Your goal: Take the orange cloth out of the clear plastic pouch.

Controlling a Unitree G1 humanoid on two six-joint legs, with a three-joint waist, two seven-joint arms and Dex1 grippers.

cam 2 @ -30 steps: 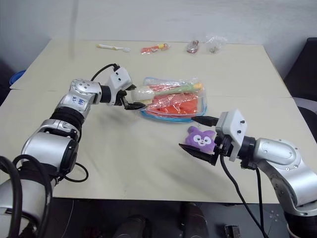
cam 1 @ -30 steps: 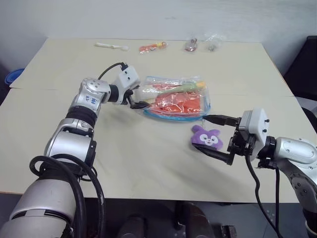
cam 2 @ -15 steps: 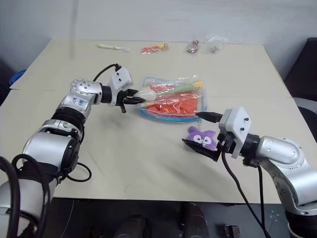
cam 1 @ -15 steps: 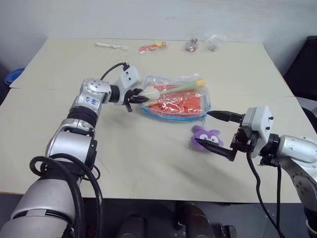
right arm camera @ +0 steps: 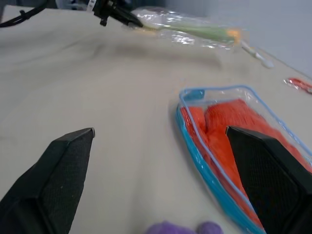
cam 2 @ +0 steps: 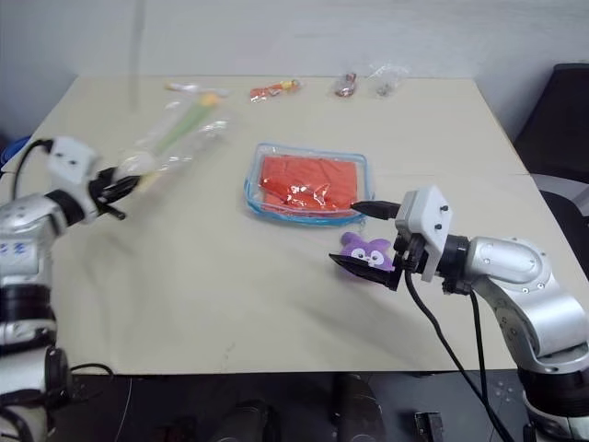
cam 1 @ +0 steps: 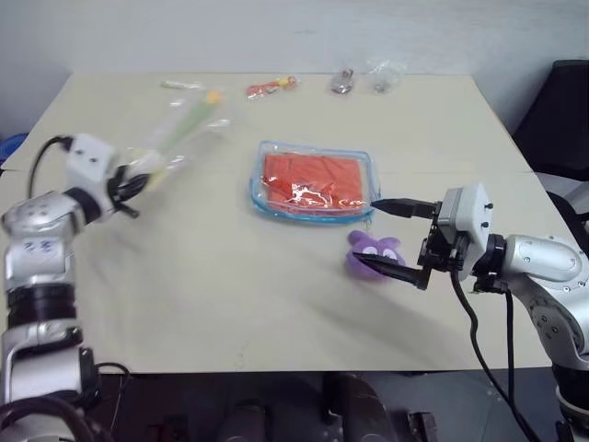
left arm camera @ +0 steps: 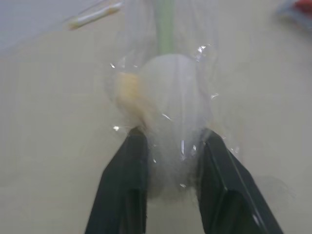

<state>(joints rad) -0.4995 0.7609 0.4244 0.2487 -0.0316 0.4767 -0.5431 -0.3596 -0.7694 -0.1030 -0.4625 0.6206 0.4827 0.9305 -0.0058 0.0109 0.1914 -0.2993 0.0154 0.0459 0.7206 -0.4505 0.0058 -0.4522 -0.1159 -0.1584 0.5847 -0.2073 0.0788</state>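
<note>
We see the clear plastic pouch [cam 1: 313, 182] lying flat mid-surface with the orange cloth [cam 1: 311, 176] inside it. Our left gripper [left arm camera: 168, 146] has its jaws clenched on a clear bag with a green-white brush [cam 1: 175, 129], held off to the left. Our right gripper [cam 1: 394, 239] hovers with jaws spread wide, over a purple plush toy [cam 1: 368, 253] near the pouch.

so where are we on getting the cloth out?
Done: nothing lies on the clear plastic pouch. In hand: left gripper is shut on the clear bag with the brush, held off to the side. Left: the orange cloth is inside the pouch; right gripper is open beside it.
</note>
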